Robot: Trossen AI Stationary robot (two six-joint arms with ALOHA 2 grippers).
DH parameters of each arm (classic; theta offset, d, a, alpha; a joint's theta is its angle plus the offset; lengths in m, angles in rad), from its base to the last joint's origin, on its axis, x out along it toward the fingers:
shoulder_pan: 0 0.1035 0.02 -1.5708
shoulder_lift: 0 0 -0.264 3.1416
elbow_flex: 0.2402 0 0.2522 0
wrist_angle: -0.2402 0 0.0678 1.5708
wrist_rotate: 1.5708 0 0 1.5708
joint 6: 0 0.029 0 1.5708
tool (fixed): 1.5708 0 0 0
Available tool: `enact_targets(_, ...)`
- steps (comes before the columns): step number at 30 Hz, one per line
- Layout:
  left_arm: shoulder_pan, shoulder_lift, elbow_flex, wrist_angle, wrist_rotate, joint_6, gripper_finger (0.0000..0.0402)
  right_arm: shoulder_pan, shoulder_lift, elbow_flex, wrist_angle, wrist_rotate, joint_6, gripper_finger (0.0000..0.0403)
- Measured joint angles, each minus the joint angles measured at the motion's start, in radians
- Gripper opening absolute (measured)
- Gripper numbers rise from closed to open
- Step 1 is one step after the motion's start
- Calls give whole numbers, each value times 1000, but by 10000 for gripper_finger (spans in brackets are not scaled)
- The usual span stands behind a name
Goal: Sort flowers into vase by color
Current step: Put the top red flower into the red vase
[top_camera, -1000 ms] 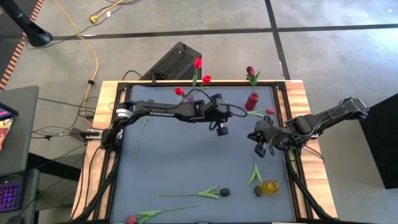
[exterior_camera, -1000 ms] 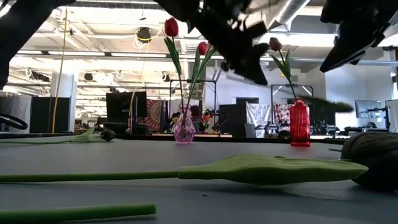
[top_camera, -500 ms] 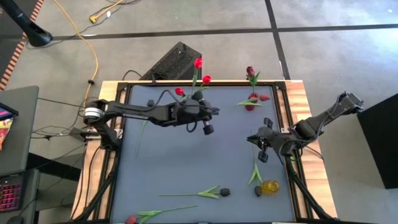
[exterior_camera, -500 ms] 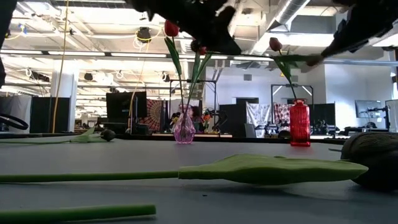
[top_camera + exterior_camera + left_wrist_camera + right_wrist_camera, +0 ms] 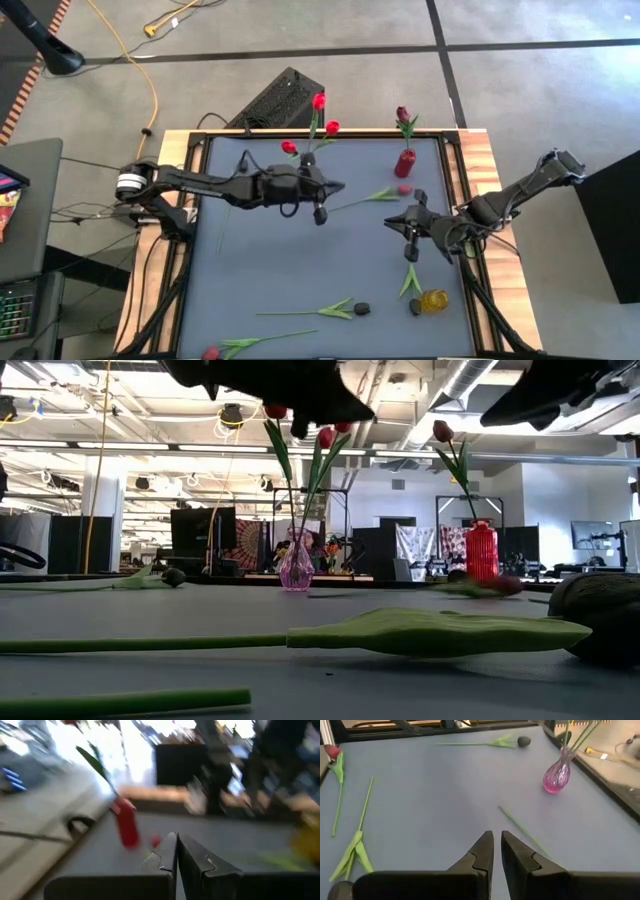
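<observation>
Maroon-headed artificial tulip [image 5: 385,193] now lying loose on grey bench [image 5: 270,270], 7 o'clock of red glass vase [image 5: 405,162], dropped short. Left gripper [image 5: 320,213] and right gripper [image 5: 409,240] both backing off, jaws nearly closed, empty. Re-pick needed.

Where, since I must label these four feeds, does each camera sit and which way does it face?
High view: above the grey table, looking straight down; shows both arms, left gripper and right gripper.
Low view: at table-top height, looking level into the room; dark arm parts overhead.
Left wrist view: on the left arm, facing past its shut fingers toward the tall red vase.
Right wrist view: on the right arm, past its shut fingers toward the pink glass vase.
Shared: high and low views both show both vases.
</observation>
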Motion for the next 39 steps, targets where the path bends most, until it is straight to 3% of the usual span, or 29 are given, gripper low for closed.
enact_targets(2,-1,10,0,-86,65,-2,0,-14,1,0,-16,-11,58,64)
enact_targets(7,-9,92,-2,-178,43,-53,14,-56,23,0,-47,-37,121,64)
enact_targets(12,-16,229,-1,-109,21,-53,78,-75,54,0,-38,-42,122,64)
enact_targets(17,0,321,-1,-107,-87,-62,148,-74,85,0,-36,-42,124,64)
enact_targets(22,9,350,-1,-164,-92,-78,182,-74,112,0,-36,-62,123,64)
enact_targets(33,43,346,-12,-349,-60,-109,163,-73,131,0,-40,-67,116,64)
enact_targets(39,50,343,-46,-330,-8,-131,98,-58,133,0,-44,-67,116,64)
